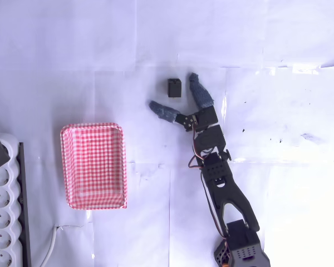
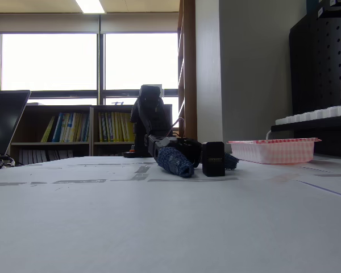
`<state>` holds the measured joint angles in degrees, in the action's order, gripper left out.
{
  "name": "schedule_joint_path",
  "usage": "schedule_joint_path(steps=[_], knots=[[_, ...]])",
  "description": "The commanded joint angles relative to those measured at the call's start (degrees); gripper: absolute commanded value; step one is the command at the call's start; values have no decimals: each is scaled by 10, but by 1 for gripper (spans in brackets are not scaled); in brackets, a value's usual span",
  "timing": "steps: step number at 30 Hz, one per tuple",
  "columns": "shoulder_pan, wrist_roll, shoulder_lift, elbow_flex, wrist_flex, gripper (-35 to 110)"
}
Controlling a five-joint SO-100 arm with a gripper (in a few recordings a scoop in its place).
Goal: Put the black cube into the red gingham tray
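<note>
Progress: nothing placed yet | black cube [image 1: 175, 88] on table, well apart from red gingham tray [image 1: 93, 166] | your gripper [image 1: 178, 99] spread wide, empty, flanking cube | left: grasp, carry, drop

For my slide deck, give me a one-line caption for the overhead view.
Open tool flanks the black cube on the white table, right of the empty red gingham tray.
</note>
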<state>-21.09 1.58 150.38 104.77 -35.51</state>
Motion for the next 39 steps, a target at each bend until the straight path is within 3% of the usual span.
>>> schedule_joint_path(steps=[1,12,39], knots=[[-19,12,10,52,3,49],[-25,11,56,145,26,47],[-39,21,69,185,8,36]])
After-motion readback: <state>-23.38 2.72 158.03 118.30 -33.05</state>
